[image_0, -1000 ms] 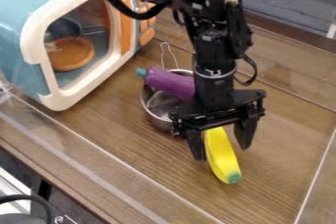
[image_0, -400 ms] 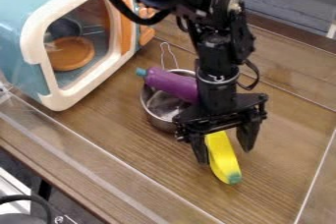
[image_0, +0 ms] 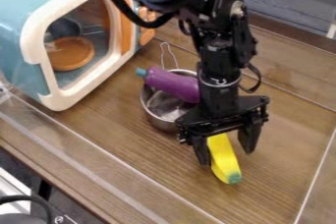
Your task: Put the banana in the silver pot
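Gripper (image_0: 225,155) spread wide, its fingers over the near part of the banana (image_0: 223,159); whether they touch it, I cannot tell. The banana lies on the bench (image_0: 144,174), beside the silver pot (image_0: 160,124), in which the purple eggplant (image_0: 172,84) leans.

Evenly bright, slightly soft and grainy, with pale glare on the metal pot (image_0: 163,122).

One close view looks down obliquely across the counter (image_0: 138,174).
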